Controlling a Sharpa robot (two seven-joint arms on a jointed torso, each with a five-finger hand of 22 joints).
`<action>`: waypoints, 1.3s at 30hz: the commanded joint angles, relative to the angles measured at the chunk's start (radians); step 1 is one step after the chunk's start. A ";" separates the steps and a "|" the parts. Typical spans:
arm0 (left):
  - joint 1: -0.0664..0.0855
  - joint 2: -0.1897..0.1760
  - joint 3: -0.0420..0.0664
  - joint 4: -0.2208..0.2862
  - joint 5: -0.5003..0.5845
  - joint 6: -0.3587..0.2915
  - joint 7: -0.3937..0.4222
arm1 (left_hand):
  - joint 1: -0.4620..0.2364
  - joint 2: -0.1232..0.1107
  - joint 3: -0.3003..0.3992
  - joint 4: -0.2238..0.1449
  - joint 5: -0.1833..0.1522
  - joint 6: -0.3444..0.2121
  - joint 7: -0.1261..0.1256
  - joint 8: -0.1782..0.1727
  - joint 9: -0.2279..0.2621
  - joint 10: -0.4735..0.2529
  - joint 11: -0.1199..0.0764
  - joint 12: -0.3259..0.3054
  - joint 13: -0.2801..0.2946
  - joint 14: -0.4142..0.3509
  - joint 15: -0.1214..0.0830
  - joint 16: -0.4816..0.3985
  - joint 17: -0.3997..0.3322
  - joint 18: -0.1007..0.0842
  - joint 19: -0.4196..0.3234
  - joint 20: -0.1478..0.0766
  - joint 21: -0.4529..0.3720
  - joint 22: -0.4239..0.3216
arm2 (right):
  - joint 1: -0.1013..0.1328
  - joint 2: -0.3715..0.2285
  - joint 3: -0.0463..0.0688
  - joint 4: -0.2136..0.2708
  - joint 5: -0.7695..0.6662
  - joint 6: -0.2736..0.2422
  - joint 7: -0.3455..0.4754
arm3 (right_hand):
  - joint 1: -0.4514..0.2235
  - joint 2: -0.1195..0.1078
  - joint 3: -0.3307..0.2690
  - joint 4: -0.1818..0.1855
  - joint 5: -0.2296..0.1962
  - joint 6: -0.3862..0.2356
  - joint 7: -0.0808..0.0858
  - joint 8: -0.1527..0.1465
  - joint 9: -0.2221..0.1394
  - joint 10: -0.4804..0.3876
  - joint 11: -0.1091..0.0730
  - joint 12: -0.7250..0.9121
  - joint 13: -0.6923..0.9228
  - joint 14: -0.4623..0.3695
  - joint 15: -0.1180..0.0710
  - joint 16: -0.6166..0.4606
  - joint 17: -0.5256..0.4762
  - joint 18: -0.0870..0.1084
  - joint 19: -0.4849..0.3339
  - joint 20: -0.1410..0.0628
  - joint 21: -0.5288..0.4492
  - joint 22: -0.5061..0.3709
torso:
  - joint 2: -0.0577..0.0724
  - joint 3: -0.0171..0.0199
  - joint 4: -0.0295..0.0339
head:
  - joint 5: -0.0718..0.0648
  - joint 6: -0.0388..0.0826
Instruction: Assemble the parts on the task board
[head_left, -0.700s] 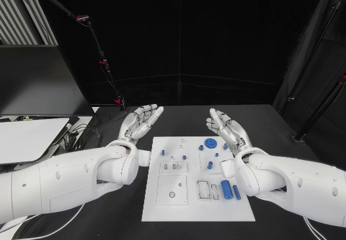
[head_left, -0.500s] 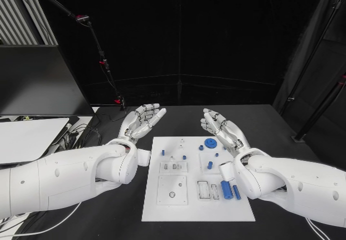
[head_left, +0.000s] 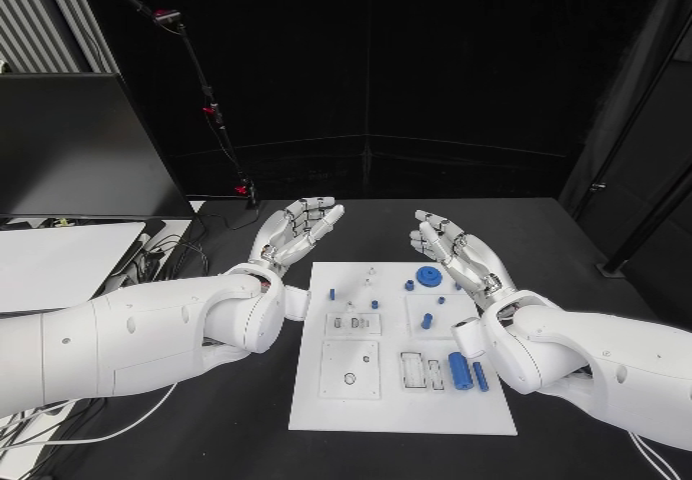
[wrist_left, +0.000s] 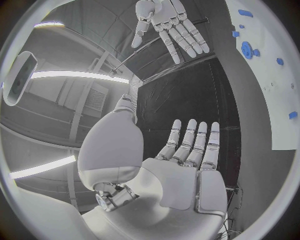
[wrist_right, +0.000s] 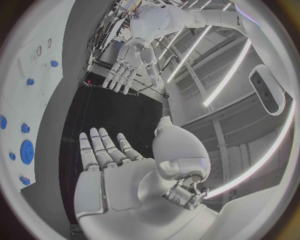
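Overhead, two empty hands: left hand (head_left: 297, 232), right hand (head_left: 454, 253).

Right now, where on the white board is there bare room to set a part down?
The near strip of the board, below the cutouts, is bare. The far end is crowded: the blue gear and small blue pegs.

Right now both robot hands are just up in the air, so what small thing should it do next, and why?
Probably lower the right robot hand toward the blue gear, the part nearest it. Both it and the left robot hand are open, palms facing each other, holding nothing, at the far end of the task board, and the blue parts lie untouched.
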 joint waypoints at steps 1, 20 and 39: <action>0.001 0.000 0.000 -0.003 -0.005 0.048 0.371 | 0.000 0.015 0.012 0.000 -0.005 0.009 0.153 0.006 -0.003 0.011 0.000 0.005 -0.002 0.017 -0.001 0.008 0.001 0.022 0.036 0.012 0.020 0.021 | 0.002 -0.005 0.001 0.004 -0.019 0.031 -0.004 | 0.011 0.002 0.006 0.003 0.004 0.004 0.172 0.005 0.000 0.007 0.003 0.013 0.003 0.003 0.005 0.011 0.000 0.014 -0.001 0.007 0.005 0.001 | 0.018 0.0066 0.0041 | 0.007 -0.004; 0.000 0.019 -0.005 -0.024 -0.056 0.077 0.340 | -0.007 0.076 0.055 -0.002 -0.022 0.014 0.151 0.019 -0.019 0.057 -0.007 0.023 -0.005 0.072 -0.012 0.018 -0.003 0.045 0.145 0.018 0.086 0.081 | 0.039 -0.101 0.003 0.027 -0.067 0.066 -0.078 | 0.018 -0.002 0.006 0.004 0.003 0.001 0.167 0.026 -0.008 0.096 0.002 0.116 0.011 0.133 -0.004 0.104 -0.001 0.021 0.128 0.001 0.066 0.048 | 0.094 0.0206 0.0305 | -0.031 -0.017; 0.000 0.038 -0.005 -0.032 -0.058 0.082 0.331 | -0.003 0.099 0.069 -0.003 -0.019 0.016 0.151 0.022 -0.024 0.063 -0.008 0.022 -0.006 0.075 -0.013 0.014 -0.003 0.045 0.140 0.019 0.088 0.079 | 0.164 -0.171 0.004 -0.013 -0.103 0.186 -0.236 | 0.022 0.005 -0.023 0.003 0.003 0.009 0.144 0.120 -0.014 0.476 -0.083 0.174 -0.031 0.606 -0.111 0.065 -0.011 0.096 0.553 -0.032 0.224 0.120 | 0.136 0.0329 0.0632 | -0.096 -0.005</action>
